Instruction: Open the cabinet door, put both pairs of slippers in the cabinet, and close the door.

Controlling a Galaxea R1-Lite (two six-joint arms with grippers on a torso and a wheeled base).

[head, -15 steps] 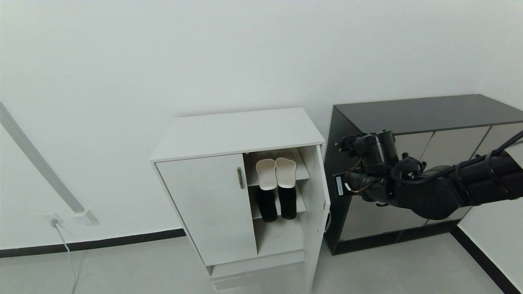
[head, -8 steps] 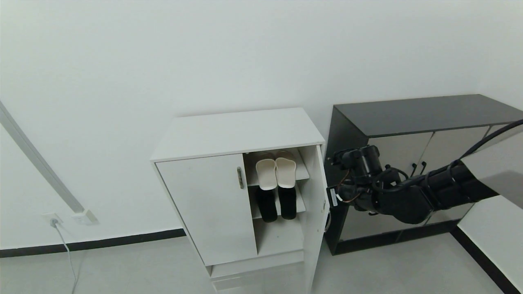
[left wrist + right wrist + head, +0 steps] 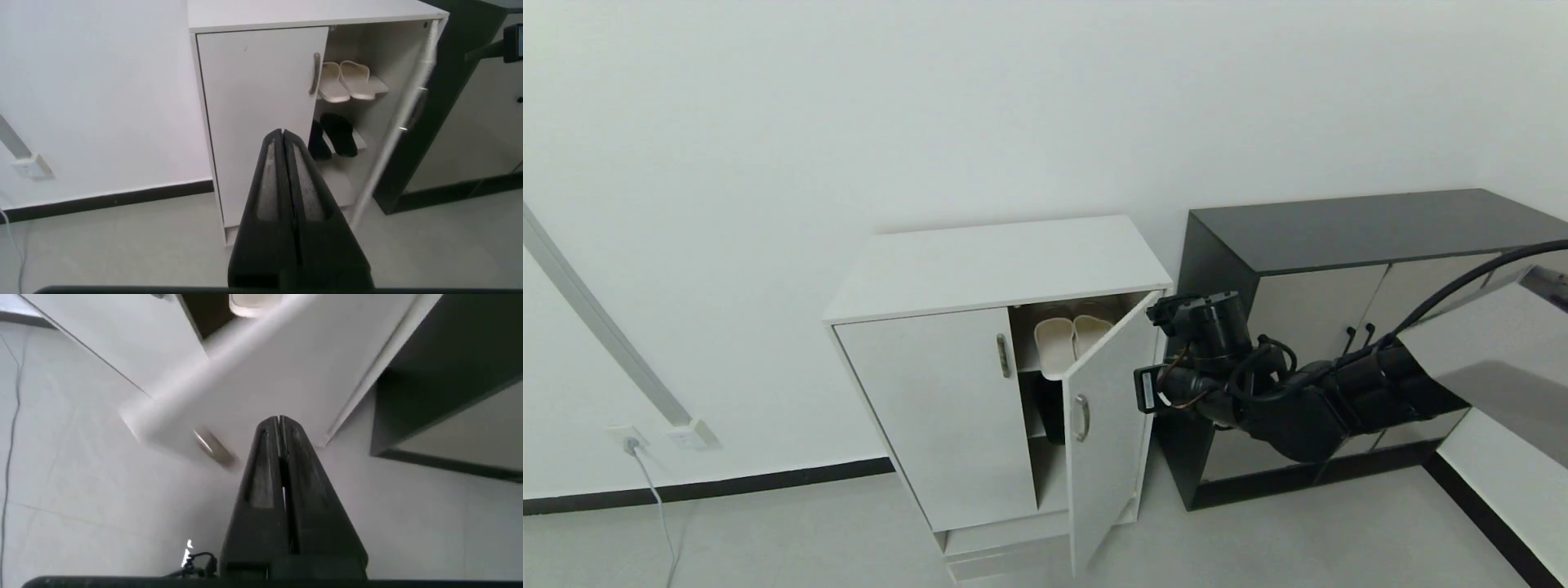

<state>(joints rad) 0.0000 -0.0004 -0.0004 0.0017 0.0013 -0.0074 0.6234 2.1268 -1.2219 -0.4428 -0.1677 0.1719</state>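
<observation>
Right gripper (image 3: 280,425): fingers clenched together, nothing between them. In the right wrist view its tips point at the outer face of the door (image 3: 270,371), just beside the handle (image 3: 211,447); whether they touch the panel cannot be told. In the head view this gripper (image 3: 1145,388) sits at the door's hinge side, between the door (image 3: 1107,408) and the dark sideboard (image 3: 1364,216).

Left gripper (image 3: 283,135): fingers likewise pressed shut, empty, held well apart from the cabinet (image 3: 310,10) and facing its front.

Door: partly open, swung at an angle across the right half of the cabinet (image 3: 996,265). The left door (image 3: 939,408) is flush shut.

White slippers (image 3: 1070,339): side by side on the upper shelf, heels at the shelf's front edge, partly screened by the door in the head view.

Black slippers (image 3: 331,135): side by side on the shelf below, directly under the white pair.

Sideboard: stands just right of the cabinet against the same wall.
</observation>
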